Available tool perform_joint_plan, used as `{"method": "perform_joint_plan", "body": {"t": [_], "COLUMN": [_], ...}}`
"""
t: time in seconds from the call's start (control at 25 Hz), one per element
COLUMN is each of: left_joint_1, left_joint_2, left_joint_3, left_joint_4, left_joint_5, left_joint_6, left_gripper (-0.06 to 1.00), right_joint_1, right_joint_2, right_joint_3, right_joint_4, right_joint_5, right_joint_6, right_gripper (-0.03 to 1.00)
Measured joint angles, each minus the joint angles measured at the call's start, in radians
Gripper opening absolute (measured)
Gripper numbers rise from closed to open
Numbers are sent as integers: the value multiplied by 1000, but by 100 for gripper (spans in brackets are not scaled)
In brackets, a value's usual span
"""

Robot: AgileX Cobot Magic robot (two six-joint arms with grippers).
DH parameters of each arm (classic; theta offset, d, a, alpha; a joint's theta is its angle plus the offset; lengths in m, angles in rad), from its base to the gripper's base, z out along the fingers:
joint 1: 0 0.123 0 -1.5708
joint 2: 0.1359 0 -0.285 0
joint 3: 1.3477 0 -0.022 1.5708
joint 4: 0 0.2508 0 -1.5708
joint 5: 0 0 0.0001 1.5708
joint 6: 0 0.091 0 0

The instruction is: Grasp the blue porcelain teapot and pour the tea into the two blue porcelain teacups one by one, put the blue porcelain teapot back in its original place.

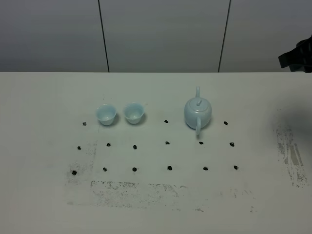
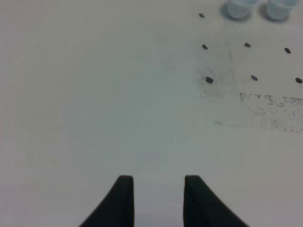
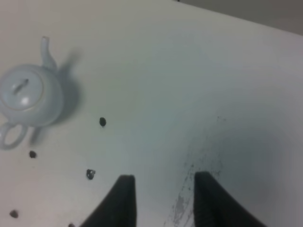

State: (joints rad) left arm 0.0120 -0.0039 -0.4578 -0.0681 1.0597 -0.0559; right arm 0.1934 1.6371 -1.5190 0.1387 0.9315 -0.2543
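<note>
The blue porcelain teapot point(image 1: 198, 113) stands upright on the white table, lid on, spout toward the back and handle toward the front. The two blue porcelain teacups point(image 1: 106, 114) point(image 1: 134, 113) stand side by side to its left. My left gripper point(image 2: 158, 183) is open and empty over bare table, with both cups point(image 2: 238, 7) point(image 2: 278, 8) far off at the frame's edge. My right gripper point(image 3: 165, 182) is open and empty above the table, well apart from the teapot point(image 3: 28, 97). Only a dark part of the right arm point(image 1: 296, 56) shows in the exterior high view.
A grid of small black dots point(image 1: 167, 143) marks the table around the cups and teapot. Smudged dark patches lie near the front point(image 1: 131, 187) and at the right point(image 1: 292, 156). A grey panelled wall point(image 1: 161, 34) stands behind the table's far edge.
</note>
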Motion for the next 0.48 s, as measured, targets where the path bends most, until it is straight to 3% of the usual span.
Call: {"method": "perform_joint_plan", "body": {"t": [0.32, 0.48], "left_joint_1": [0, 0], "left_joint_2": [0, 0], "left_joint_3": [0, 0], "left_joint_4": [0, 0], "left_joint_5": [0, 0], "left_joint_6": [0, 0], "left_gripper": [29, 29], "right_joint_1": [16, 113], "right_joint_2": [0, 0], "right_joint_3": [0, 0], "right_joint_4": [50, 57], "right_joint_5": [-1, -7], "right_joint_6": [1, 9], "right_gripper": [28, 28]}}
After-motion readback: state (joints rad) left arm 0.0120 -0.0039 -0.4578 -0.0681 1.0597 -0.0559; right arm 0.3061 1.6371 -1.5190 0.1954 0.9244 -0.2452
